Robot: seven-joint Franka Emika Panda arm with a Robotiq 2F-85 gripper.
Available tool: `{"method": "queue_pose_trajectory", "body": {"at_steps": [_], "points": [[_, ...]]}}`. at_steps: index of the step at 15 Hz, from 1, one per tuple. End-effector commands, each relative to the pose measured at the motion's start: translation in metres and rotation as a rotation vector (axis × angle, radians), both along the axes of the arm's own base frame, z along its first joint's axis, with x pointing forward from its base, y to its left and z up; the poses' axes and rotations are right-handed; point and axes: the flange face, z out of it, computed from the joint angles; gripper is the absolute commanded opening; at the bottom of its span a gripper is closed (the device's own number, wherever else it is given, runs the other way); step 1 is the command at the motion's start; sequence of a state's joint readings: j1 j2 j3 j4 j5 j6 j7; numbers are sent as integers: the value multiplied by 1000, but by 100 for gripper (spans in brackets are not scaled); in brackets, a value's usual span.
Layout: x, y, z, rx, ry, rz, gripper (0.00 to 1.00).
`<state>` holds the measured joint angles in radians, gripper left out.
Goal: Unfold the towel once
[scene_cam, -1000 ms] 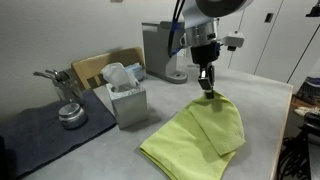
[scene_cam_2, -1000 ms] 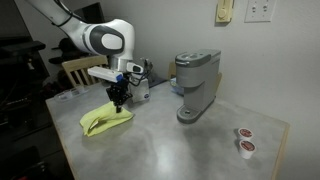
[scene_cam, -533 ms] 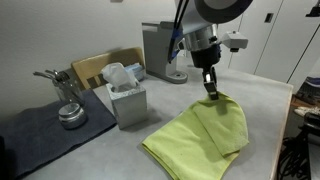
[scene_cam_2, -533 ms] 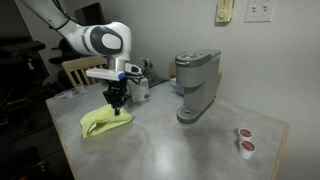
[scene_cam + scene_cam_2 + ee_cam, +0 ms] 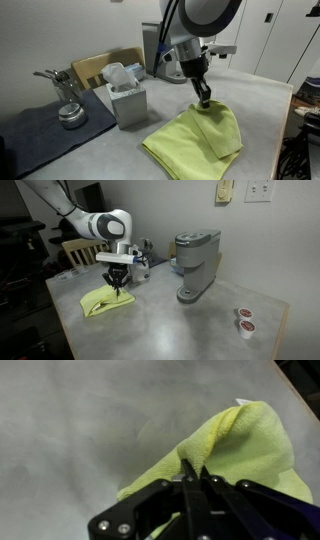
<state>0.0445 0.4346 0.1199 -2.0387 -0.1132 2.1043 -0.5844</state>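
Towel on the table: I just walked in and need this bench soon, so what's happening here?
The robot arm's gripper is pinching an edge of the lime towel, which lies folded on the grey table. In the wrist view the cloth bunches up at the closed fingertips. The unfold is not yet done.

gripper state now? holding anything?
gripper: jaws closed, pinching a raised fold of the yellow-green towel.
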Motion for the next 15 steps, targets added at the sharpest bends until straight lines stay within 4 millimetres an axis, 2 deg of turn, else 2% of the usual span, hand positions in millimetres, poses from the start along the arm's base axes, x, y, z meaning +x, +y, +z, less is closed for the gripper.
{"method": "queue_pose_trajectory", "body": {"at_steps": [1,6,11,15], "points": [[16,2,-5,61,66,177,1],[20,-5,3,57,155,291,1],[16,-21,14,13,199,257,1],[16,-31,10,25,189,213,1]]}}
